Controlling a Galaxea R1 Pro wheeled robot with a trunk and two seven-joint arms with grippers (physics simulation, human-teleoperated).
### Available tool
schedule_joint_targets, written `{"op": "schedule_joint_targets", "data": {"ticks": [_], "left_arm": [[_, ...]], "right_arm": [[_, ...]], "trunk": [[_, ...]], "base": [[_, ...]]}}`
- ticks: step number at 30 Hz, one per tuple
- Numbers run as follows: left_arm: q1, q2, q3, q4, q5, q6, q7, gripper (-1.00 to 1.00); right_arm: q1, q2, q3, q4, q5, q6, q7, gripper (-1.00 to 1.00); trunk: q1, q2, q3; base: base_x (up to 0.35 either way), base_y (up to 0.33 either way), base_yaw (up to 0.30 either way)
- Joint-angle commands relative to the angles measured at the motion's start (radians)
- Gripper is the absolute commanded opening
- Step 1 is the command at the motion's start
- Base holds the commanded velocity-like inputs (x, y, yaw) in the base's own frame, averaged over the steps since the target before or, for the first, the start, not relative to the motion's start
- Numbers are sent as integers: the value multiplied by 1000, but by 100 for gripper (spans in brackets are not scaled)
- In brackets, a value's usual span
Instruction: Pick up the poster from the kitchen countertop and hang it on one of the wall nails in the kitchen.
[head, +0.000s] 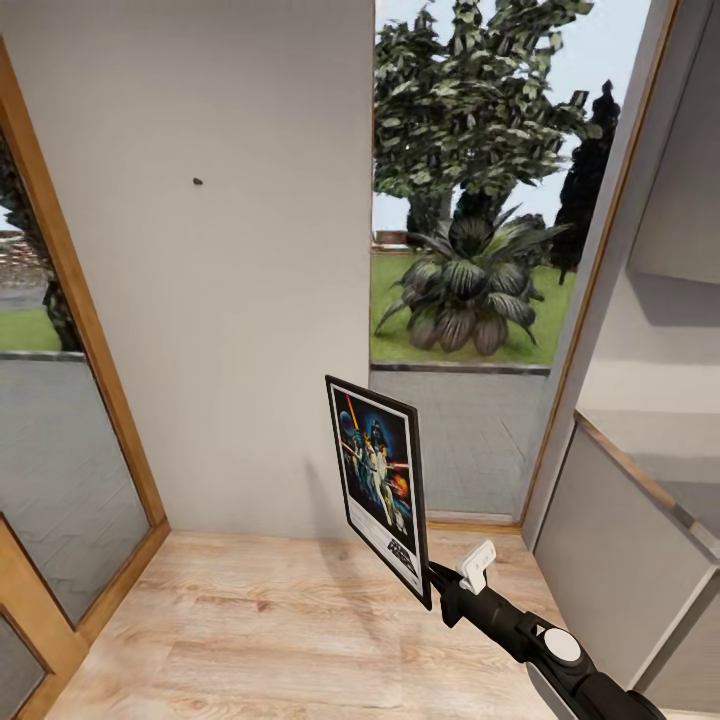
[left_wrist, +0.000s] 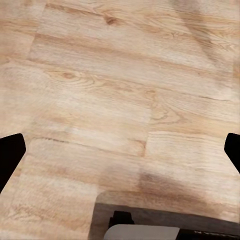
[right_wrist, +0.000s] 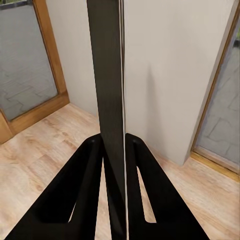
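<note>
Light-grey wall (head: 230, 330) stands ahead between tall glass panes, above a pale wooden floor (head: 250, 630), and the poster (head: 380, 485) is held upright in the air before the wall's lower right part. The right gripper (right_wrist: 114, 150) has its black fingers clamped on the poster's right edge. A tiny dark nail (head: 197, 182) sits high on the wall, well apart from the poster; the left gripper's fingers are apart.
</note>
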Motion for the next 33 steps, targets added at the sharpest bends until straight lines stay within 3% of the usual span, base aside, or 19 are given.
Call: {"op": "schedule_joint_targets", "data": {"ticks": [1,7,33], "left_arm": [[0,0,3,-1,0,-1,-6,100],[0,0,3,-1,0,-1,-6,100],[0,0,5,2,0,-3,-8,100]], "right_arm": [[-2,-1,3,1,-11,-2,3,-100],[-2,-1,3,1,-11,-2,3,-100],[-2,0,3,1,-13,0,4,-100]], "trunk": [[-3,5,1],[-26,47,20],[-26,47,20]], "base": [[0,0,0],[0,0,0],[0,20,0]]}}
